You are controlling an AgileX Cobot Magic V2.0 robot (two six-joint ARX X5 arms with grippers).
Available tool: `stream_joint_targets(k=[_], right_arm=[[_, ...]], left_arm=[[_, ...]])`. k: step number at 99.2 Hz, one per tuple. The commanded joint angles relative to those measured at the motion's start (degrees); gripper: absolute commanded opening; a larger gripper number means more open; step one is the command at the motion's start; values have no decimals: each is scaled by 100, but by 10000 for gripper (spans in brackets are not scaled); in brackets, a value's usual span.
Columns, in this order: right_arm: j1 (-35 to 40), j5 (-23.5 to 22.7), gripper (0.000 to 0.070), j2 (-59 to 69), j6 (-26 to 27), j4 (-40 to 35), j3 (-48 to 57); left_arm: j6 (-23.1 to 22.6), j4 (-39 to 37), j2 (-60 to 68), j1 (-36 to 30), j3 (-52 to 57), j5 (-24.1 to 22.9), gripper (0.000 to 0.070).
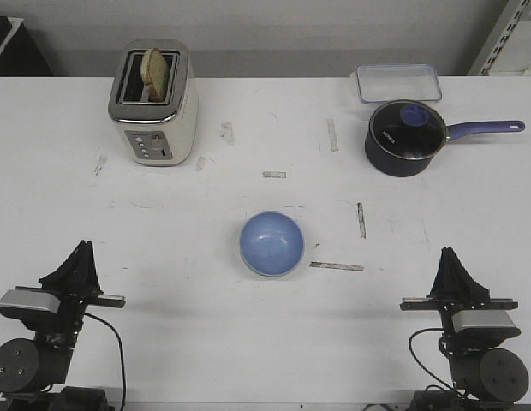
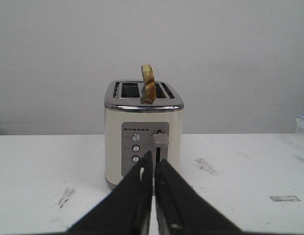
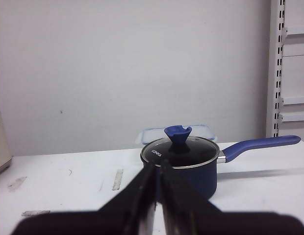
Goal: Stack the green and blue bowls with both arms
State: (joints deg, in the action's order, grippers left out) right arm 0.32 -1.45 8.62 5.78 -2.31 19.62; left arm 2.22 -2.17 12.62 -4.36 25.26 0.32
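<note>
The light blue bowl sits upright in the middle of the table. A thin pale mint green edge shows along its near rim, as if the green bowl lies under it; the rest of the green bowl is hidden. My left gripper is at the near left, shut and empty, its tips pointing toward the toaster in the left wrist view. My right gripper is at the near right, shut and empty, its tips pointing toward the saucepan in the right wrist view. Both are well away from the bowls.
A cream toaster with a bread slice stands at the far left, also seen in the left wrist view. A dark blue lidded saucepan and a clear container are at the far right. The saucepan also shows in the right wrist view.
</note>
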Motion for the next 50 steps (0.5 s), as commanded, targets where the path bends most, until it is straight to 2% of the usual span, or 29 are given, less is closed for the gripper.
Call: stream_joint_targets(k=[1,19,31,50], right_arm=[[4,-2,4,-4,20,63,2],[4,-2,4,-4,17,63,2],[4,-2,4,-4,17,63,2],[4,-2,4,-4,17,63,4]], left_arm=[[-70,-55,-63,-4,44,7,1],[-83,-50,-236,-4,-7,4,1],[-350,-57,-330,-4,-157,4,1],[-354,-101,-479,20,-634,4,1]])
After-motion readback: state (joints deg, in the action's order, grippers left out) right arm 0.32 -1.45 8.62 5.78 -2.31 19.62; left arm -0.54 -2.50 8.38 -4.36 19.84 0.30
